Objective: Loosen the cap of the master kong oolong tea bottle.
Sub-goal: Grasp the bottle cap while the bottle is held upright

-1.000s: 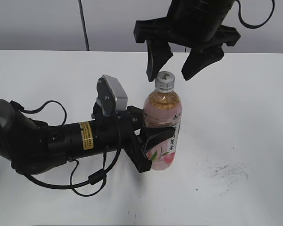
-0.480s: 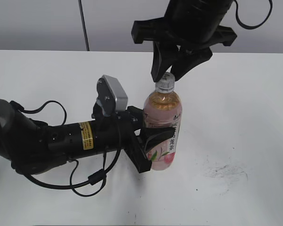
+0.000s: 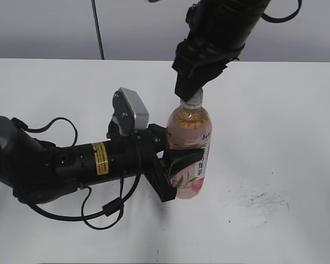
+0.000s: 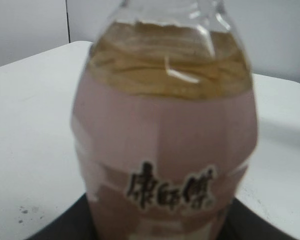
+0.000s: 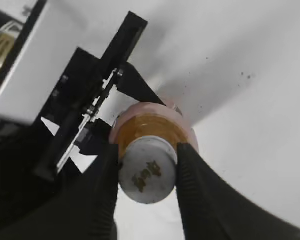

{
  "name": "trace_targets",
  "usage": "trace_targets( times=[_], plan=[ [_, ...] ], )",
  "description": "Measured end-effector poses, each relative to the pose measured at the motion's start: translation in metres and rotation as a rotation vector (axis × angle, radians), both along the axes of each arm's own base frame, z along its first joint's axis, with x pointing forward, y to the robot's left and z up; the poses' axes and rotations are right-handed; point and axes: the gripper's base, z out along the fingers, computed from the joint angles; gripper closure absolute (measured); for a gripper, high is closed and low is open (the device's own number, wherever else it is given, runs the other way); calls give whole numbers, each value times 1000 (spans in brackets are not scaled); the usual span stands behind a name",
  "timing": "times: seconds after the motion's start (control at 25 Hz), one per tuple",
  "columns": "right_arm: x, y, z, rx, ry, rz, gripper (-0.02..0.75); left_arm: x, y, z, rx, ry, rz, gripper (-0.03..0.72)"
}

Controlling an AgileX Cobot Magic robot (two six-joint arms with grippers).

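Note:
The master kong oolong tea bottle, clear with amber tea and a pink peach label, stands upright on the white table. It fills the left wrist view. My left gripper is shut on the bottle's lower body from the left. My right gripper comes down from above and is shut on the white cap. In the right wrist view the cap, with its dark mark on top, sits squeezed between the two black fingers.
The white table has dark scuff marks to the right of the bottle. A grey wall with a dark vertical seam lies behind. The left arm lies across the table's left side.
My right gripper has closed its fingers onto the cap and turned. The bottle and left gripper have stayed put.

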Motion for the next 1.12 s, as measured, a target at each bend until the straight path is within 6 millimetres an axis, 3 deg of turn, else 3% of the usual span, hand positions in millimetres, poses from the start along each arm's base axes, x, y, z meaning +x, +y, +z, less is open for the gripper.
trace_targets(
  times=[0.2,0.4,0.72,1.12],
  plan=[
    [0,1,0,-27,-93,278,470,0,0,0,0,0,0,408],
    [0,1,0,-42,-138,407,470,0,0,0,0,0,0,408],
    [-1,1,0,-42,-146,433,461,0,0,0,0,0,0,408],
    [1,3,-5,-29,-93,330,293,0,0,0,0,0,0,408]
  ],
)
